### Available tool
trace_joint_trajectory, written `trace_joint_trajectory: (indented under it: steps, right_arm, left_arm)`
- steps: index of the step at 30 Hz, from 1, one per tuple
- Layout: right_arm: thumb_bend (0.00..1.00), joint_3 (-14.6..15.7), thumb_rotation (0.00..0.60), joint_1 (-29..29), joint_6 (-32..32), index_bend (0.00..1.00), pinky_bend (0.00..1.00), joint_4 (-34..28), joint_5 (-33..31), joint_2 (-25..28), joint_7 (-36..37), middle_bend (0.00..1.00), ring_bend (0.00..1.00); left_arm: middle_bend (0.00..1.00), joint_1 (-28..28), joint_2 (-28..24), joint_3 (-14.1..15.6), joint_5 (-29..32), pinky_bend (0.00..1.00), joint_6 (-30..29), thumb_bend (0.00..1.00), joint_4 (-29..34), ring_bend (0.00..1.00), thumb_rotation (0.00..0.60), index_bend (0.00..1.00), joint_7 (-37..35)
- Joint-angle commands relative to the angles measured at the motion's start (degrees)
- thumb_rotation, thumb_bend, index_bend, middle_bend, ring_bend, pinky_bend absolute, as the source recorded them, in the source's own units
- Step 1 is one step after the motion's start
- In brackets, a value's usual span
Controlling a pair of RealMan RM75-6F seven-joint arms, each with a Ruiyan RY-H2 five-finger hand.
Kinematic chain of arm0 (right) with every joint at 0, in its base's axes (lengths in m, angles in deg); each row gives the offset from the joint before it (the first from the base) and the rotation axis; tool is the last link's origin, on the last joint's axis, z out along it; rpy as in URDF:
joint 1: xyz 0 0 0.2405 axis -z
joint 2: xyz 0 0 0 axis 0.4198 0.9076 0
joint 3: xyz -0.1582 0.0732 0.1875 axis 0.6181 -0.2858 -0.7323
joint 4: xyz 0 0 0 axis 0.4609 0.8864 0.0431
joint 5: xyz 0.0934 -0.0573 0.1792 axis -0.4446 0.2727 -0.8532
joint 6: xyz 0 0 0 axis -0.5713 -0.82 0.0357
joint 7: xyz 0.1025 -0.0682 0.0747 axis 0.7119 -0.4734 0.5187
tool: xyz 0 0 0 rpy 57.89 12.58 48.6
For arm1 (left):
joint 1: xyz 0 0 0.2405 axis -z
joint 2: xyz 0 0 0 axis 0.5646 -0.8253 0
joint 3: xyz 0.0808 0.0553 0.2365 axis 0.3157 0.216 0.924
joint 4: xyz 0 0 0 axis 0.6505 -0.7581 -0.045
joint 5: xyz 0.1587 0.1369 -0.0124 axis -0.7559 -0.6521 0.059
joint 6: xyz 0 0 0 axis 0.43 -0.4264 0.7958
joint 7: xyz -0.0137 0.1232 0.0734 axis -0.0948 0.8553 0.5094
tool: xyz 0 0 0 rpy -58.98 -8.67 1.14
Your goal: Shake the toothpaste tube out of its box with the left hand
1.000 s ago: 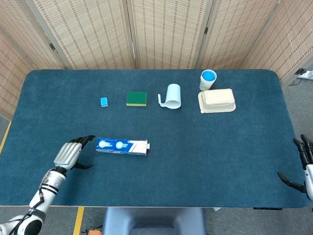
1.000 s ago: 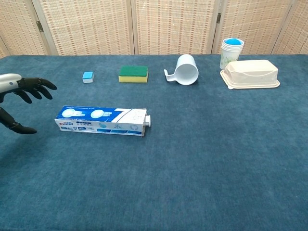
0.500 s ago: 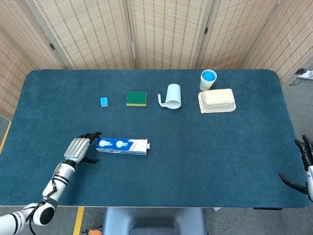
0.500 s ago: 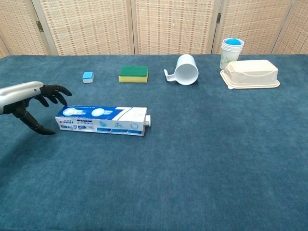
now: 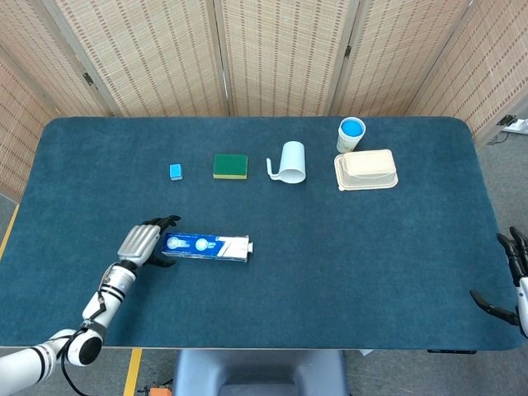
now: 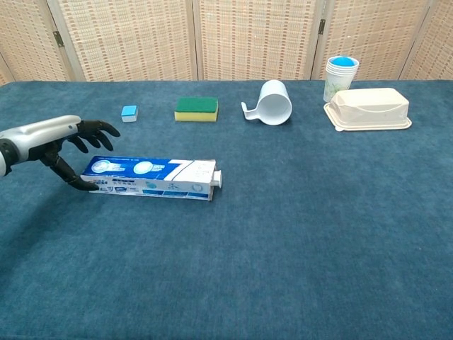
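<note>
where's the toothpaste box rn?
Toothpaste box lies flat at the table's front-left in the head view, left hand at its left end, green sponge behind it.

Woven folding screen (image 5: 280, 54) behind blue-carpeted table (image 5: 371, 264).

Box near front-left of surface, other items in a row behind it.
Toothpaste box (image 6: 150, 178) lay lengthwise on the surface (image 6: 297, 234), left hand (image 6: 62, 138) at its left end, thumb touching. Behind, left to right: small block (image 6: 129, 113), sponge (image 6: 196, 109), tipped mug (image 6: 272, 103), then cup (image 6: 340, 75) just behind lidded container (image 6: 369, 109). Right hand (image 5: 513, 276) at far right edge.
</note>
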Motion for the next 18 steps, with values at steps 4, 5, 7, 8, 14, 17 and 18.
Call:
trace_joint_trajectory:
  steps: [4,5,7,8,14,17,18]
  right_arm:
    - [0.22,0.05,0.6,0.36,-0.67,0.0,0.0,0.34,0.23,0.07,0.74,0.0,0.0]
    - [0.22,0.02,0.6,0.39,-0.72,0.0,0.0,0.43,0.18,0.1,0.95,0.0,0.0]
    - [0.22,0.02,0.6,0.36,-0.6,0.0,0.0,0.55,0.14,0.14,1.22,0.0,0.0]
    - [0.22,0.05,0.6,0.35,-0.56,0.0,0.0,0.55,0.18,0.17,1.23,0.0,0.0]
    - [0.22,0.18,0.6,0.31,-0.54,0.0,0.0,0.43,0.46,0.11,0.97,0.0,0.0]
    - [0.22,0.27,0.6,0.33,-0.6,0.0,0.0,0.39,0.64,0.09,0.91,0.0,0.0]
    - [0.22,0.27,0.6,0.34,-0.66,0.0,0.0,0.41,0.69,0.08,0.9,0.0,0.0]
  left_arm:
    - [0.32,1.05,1.33,-0.23,0.84,0.28,1.22,0.18,-1.81,0.25,0.6,0.2,-0.14]
    - [0.32,1.18,1.49,-0.23,1.09,0.28,1.45,0.18,-2.16,0.25,0.6,0.2,-0.09]
    - [0.33,1.31,1.74,-0.23,1.44,0.28,1.65,0.18,-2.72,0.26,0.6,0.2,-0.12]
    - [0.33,1.34,1.81,-0.24,1.54,0.28,1.73,0.18,-2.9,0.26,0.6,0.2,-0.24]
    - [0.38,1.33,2.08,-0.13,1.93,0.3,1.63,0.18,-3.69,0.32,0.6,0.26,-0.46]
    - [0.42,1.35,2.14,-0.1,2.21,0.31,1.64,0.18,-4.03,0.35,0.6,0.32,-0.31]
    - [0.43,1.36,2.15,-0.08,2.23,0.32,1.64,0.18,-4.17,0.36,0.6,0.34,-0.32]
